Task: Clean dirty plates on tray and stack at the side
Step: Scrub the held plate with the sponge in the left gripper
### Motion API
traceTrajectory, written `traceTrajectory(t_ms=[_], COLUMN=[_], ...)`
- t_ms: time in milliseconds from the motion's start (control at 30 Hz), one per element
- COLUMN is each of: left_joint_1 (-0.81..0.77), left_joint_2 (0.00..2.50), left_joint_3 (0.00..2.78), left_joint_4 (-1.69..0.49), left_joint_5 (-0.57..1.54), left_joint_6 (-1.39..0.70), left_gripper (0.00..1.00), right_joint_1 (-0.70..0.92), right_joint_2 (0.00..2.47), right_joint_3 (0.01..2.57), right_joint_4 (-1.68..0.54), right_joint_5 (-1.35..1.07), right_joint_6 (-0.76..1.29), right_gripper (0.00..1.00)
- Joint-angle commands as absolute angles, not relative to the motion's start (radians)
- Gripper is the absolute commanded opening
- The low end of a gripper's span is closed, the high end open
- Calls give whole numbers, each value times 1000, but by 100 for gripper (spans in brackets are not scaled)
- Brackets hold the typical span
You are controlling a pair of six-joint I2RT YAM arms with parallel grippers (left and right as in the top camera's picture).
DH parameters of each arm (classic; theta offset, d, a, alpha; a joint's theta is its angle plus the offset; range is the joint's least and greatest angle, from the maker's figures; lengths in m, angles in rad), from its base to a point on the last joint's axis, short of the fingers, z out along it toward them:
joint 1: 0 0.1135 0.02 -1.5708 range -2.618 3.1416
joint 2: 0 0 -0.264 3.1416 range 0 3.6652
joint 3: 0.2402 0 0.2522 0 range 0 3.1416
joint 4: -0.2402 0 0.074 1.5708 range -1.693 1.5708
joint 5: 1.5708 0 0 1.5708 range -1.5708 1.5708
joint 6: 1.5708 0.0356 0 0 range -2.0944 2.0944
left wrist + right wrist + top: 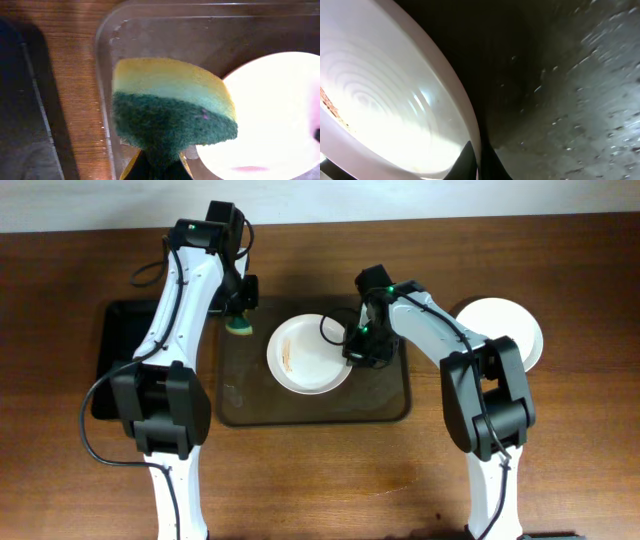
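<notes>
A white plate (308, 355) with an orange-brown smear near its left rim lies on the brown-grey tray (380, 405). My right gripper (357, 348) is shut on this plate's right rim; in the right wrist view the rim (465, 112) runs between the fingertips (481, 167). My left gripper (240, 315) is shut on a yellow-and-green sponge (241, 327) at the tray's back left corner. In the left wrist view the sponge (170, 107) hangs over the tray (165, 30), left of the plate (280, 115). Another white plate (500, 330) rests on the table at the right.
A glossy black tray (115, 355) lies left of the brown-grey tray, partly under my left arm. Bare wooden table (330, 480) surrounds both trays.
</notes>
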State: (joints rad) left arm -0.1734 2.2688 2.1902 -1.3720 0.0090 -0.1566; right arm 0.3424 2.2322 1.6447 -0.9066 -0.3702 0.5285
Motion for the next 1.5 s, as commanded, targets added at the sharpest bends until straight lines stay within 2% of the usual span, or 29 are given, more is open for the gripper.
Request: traceTrajectory(t_ms=[0, 267, 367, 433, 500, 633, 833, 900, 967, 1000, 1067, 1167, 1267, 1367, 1467], left_joint_1=[-213, -338, -323, -313, -311, -325, -334, -304, -275, -267, -267, -266, -261, -258, -259], left_joint_2=[2329, 2528, 2562, 2562, 2562, 2583, 2646, 2646, 2646, 2646, 2646, 2646, 2646, 2646, 2646], left_joint_3=[2207, 2207, 2207, 2207, 2207, 2207, 2208, 2212, 2212, 2212, 2212, 2212, 2212, 2212, 2212], left_joint_4=[-1364, -1325, -1497, -1606, -1609, -1328, -1298, -1254, -1099, -1011, -989, -1147, -1368, -1485, -1519], left_joint_5=[94, 165, 153, 149, 134, 135, 56, 145, 322, 317, 283, 264, 213, 250, 246], left_joint_6=[-81, -75, -117, -47, -28, -77, -364, -442, -449, -448, -447, -362, -122, 165, 295], left_gripper=[1, 1, 1, 1, 1, 1, 1, 1, 1, 1, 1, 1, 1, 1, 1], right_joint_1=[369, 369, 369, 369, 369, 369, 369, 369, 369, 369, 369, 369, 369, 369, 369], right_joint_2=[2287, 2287, 2287, 2287, 2287, 2287, 2287, 2287, 2287, 2287, 2287, 2287, 2287, 2287, 2287], right_joint_3=[1590, 1586, 1586, 1586, 1586, 1586, 1586, 1586, 1586, 1585, 1580, 1580, 1580, 1580, 1580], right_joint_4=[-899, -878, -878, -874, -874, -874, -874, -874, -874, -874, -874, -874, -871, -871, -871], right_joint_5=[-303, -303, -303, -303, -303, -303, -302, -302, -302, -299, -296, -295, -295, -296, -296], right_joint_6=[559, 559, 559, 559, 559, 559, 558, 558, 555, 555, 555, 555, 555, 555, 555], right_gripper=[4, 4, 4, 4, 4, 4, 4, 4, 4, 4, 4, 4, 4, 4, 4])
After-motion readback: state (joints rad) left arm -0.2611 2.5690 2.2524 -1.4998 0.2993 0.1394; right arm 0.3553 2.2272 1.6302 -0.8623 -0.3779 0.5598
